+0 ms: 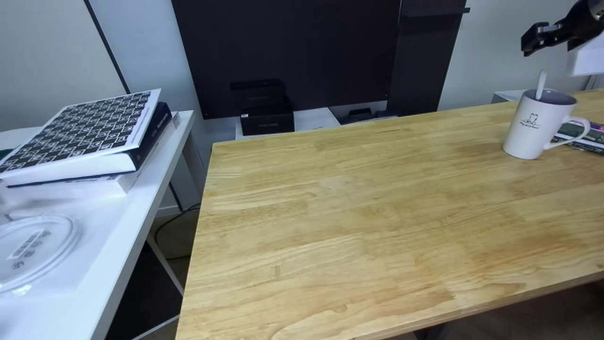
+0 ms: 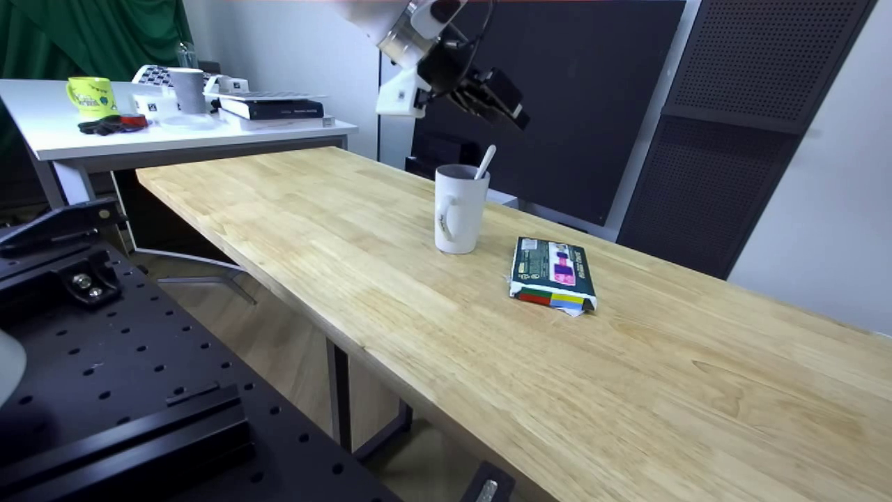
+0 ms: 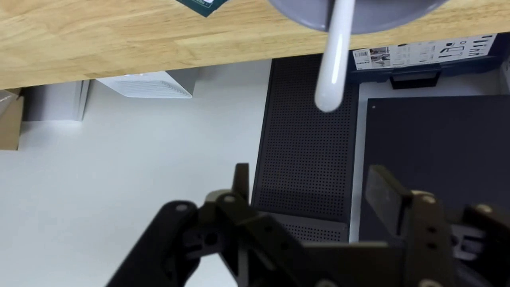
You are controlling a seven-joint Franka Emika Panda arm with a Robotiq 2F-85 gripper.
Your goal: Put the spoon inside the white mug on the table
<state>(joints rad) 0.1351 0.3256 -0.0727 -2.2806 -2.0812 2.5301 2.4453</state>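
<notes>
On my feeds the white mug [image 2: 460, 216] stood upright on the table [image 2: 313, 223], and the spoon [image 2: 486, 162] was inside it, handle up and tilted toward the rim. Both exterior views gave me that handle rising clear of the mug's mouth; its lower end was hidden behind the wall. Through the wrist view I looked past the handle's rounded, glossy tip into the grey interior, but the frame cut most of it off and I could not make out the bottom.

My gripper [image 3: 312, 183] hung higher than the mug, apart from both mug and spoon, its fingers [image 3: 241, 181] spread wide with only background showing between them.

Near the mug lay a flat, dark-green package [image 2: 552, 268] with a coloured edge. In an exterior view I also had the white side table [image 2: 52, 118], where a yellow-green mug [image 2: 93, 96] stood near a grey cup [image 2: 188, 90]; I could not see what either held from that low angle.
</notes>
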